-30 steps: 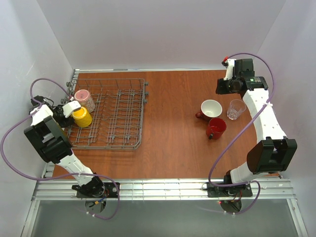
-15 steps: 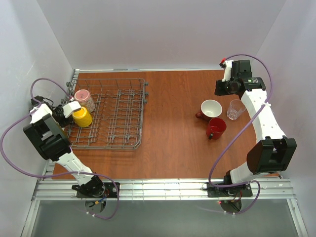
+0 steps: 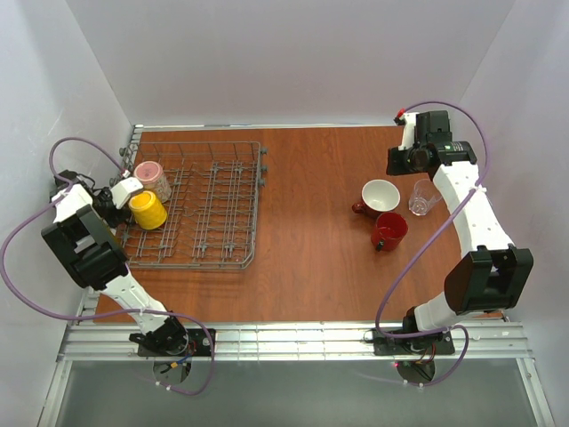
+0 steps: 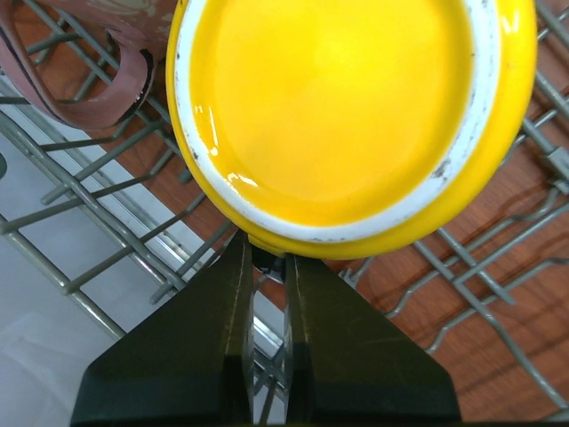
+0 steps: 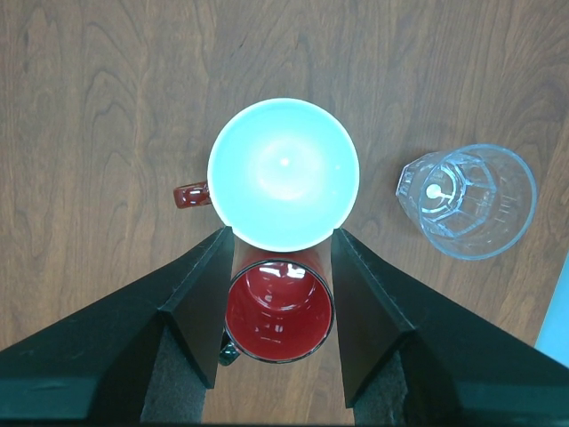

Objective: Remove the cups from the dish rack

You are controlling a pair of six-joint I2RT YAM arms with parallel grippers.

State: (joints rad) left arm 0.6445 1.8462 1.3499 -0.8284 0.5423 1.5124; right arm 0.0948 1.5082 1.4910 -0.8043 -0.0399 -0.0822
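Cut off at the frame, the yellow mug [image 4: 356, 116] hides where the left gripper [image 4: 267, 258] jaws clench it inside the dish rack [image 3: 222, 213]. The right gripper [image 5: 280, 240], well right of the rack, points down with jaws released.

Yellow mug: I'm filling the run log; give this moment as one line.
left gripper: shut on yellow mug | rack: yellow mug, pink mug | table: white-lined mug, red mug, glass | right gripper: open, above them

The yellow mug [image 4: 356, 116] was marked by a white ring round its base; the pink mug [image 3: 151, 178] was seen pale. The wire dish rack [image 3: 222, 213] was finished in grey. The table [image 3: 311, 249] was patterned with reddish-brown wood grain. The red mug [image 5: 278, 310] was coloured plainly, the dark red mug [image 5: 283, 174] was lined white, and the glass tumbler [image 5: 467, 200] was left clear.
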